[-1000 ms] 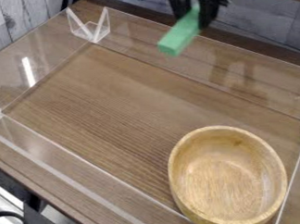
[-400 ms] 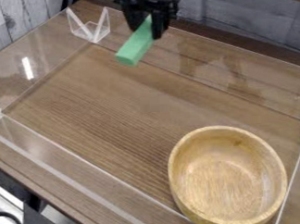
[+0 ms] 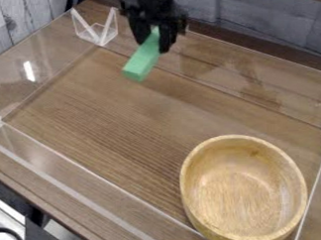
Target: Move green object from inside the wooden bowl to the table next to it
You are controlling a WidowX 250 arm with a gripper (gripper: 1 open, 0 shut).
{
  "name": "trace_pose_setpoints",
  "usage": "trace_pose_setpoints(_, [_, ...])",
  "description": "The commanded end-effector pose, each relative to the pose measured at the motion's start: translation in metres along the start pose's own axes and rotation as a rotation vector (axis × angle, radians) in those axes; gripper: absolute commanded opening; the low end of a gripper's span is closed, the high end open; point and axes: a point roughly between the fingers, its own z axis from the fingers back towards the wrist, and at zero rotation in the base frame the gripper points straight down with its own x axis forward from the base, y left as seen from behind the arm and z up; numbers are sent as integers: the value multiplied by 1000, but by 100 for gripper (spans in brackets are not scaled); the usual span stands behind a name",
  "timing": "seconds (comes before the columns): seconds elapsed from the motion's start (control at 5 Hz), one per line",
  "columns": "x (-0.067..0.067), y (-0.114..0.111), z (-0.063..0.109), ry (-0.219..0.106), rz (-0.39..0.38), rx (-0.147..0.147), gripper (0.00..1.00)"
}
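The dark hand (image 3: 152,23) is closed on the green block (image 3: 142,57), gripping it by its upper end. The hand comes in from the top edge of the view, and its dark shape is a little blurred, so the separate fingertips are hard to make out. The block is bright green, plain and rectangular, and it hangs tilted beneath the hand, its lower end slanting toward the left of the view. Behind it lies the brown wood-grain table (image 3: 124,123); whether the block's lower end touches the tabletop cannot be told from this angle.

The wooden bowl (image 3: 244,189) sits on the table well apart from the hand, nearer the camera and off toward the right of the view. It is round, light tan and shallow, with a thick rim, and its inside holds nothing. The block is outside it.

Near the hand, on its left in the view, a small clear angular piece (image 3: 95,28) stands by the far edge of the table. Black cables (image 3: 19,236) show at the bottom left corner, well apart from the hand.
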Motion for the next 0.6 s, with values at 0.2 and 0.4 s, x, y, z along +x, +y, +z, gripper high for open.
trace_pose_setpoints(0.2, [27,21,-4,-71,17,44,0])
trace_pose_setpoints(0.4, [27,31,-8,-71,-20,35,0])
